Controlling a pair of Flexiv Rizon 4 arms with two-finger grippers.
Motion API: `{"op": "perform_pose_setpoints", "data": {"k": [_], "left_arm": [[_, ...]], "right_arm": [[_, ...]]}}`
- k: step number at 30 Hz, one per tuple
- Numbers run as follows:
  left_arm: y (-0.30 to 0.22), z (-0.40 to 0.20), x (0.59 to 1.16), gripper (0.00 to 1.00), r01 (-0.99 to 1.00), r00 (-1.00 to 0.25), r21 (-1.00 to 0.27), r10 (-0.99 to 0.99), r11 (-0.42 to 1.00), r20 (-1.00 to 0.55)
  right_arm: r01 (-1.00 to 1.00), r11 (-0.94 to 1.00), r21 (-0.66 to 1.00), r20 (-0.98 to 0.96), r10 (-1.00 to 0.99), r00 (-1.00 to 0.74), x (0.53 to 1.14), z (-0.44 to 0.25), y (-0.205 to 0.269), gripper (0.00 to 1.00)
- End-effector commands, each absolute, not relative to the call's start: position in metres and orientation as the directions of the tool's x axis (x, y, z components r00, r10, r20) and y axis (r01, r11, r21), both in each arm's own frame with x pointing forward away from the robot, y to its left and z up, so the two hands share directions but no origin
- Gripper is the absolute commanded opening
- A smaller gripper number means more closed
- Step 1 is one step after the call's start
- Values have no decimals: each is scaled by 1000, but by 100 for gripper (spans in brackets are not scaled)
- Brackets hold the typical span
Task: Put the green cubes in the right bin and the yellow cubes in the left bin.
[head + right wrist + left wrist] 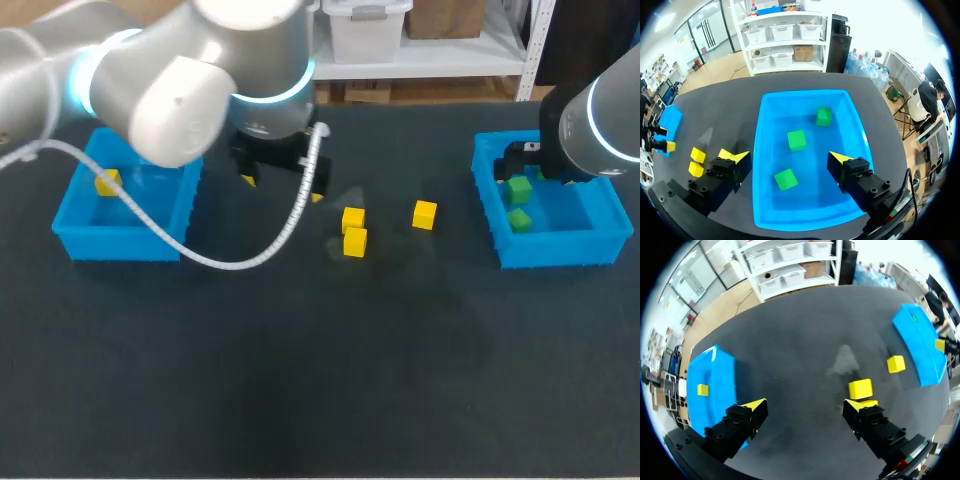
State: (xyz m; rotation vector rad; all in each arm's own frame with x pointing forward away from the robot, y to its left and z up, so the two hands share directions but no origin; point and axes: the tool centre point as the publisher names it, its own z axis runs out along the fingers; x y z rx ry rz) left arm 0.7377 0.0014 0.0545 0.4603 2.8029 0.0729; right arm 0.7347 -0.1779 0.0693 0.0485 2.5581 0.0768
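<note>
Left tool (805,406): wide open, empty, a yellow cube (860,388) just ahead of one finger. Three yellow cubes (424,214) lay loose on the desk (300,380), and one in the left bin (115,243). Right tool (787,157): open, empty, over the right bin (810,212), which held three green cubes (796,140). Risk: a descending finger could knock the close-set pair apart.

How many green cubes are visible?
3, all in the right bin: a green cube near its far wall, another in the middle, a third near the near wall.

Bare table (805,365) straight ahead of the wide-spread left gripper (806,405). Yellow cubes (860,388) crowding just ahead of one finger. Beneath the right gripper (789,157), right bin (758,165) walls all round, three green cubes (786,179) scattered on its floor.
</note>
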Motion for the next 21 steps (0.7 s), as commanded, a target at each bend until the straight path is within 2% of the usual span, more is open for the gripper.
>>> {"op": "perform_pose_setpoints", "data": {"k": [1, 11, 21], "left_arm": [[-41, 40, 744, 100, 318, -911, 131, 341, 939, -231], [-89, 38, 737, 100, 388, -890, 99, 401, 916, -219], [-90, 20, 739, 100, 392, -894, 111, 407, 913, -190]], "right_arm": [[20, 998, 66, -557, 53, -829, 732, 68, -179, 100], [20, 998, 66, -557, 53, -829, 732, 68, -179, 100], [20, 998, 66, -557, 53, -829, 732, 68, -179, 100]]}}
